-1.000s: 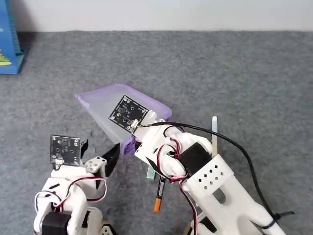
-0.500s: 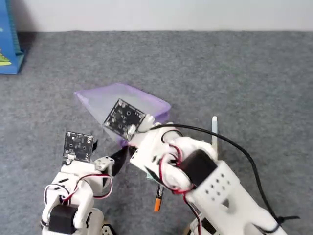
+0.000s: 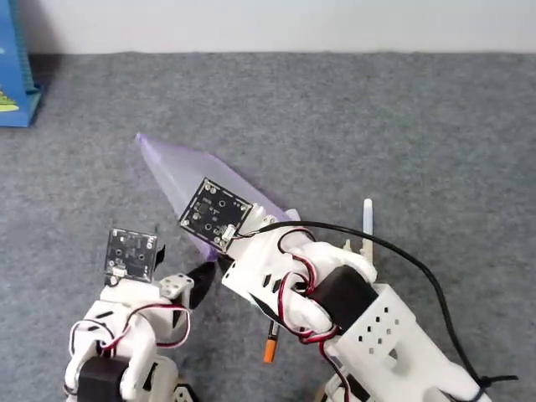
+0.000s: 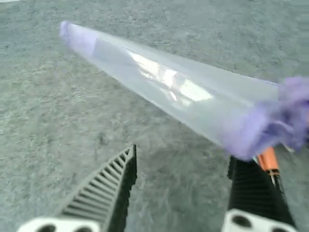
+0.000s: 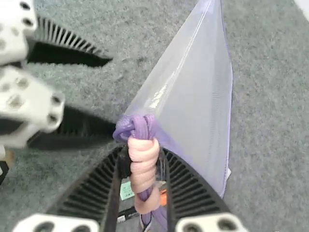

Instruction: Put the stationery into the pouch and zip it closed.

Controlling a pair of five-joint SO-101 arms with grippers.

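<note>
Two grippers meet over grey carpet [image 3: 402, 117] at a translucent purple pouch [image 3: 176, 167], which is raised at its near corner. The right gripper [image 5: 143, 162] is clamped tight on the pouch's knotted pull cord [image 5: 137, 129]. The left gripper [image 4: 186, 159] gapes wide just beneath the pouch, gripping nothing. An orange pen [image 3: 270, 345] lies under the right arm, with a white pen [image 3: 367, 219] beside that arm.

No text legible. Pale label [image 5: 126, 190] on item lying on table: tiny print, too small to read. Blue box [image 3: 18, 59], table's 10 o'clock edge: coloured graphic, no readable words.
</note>
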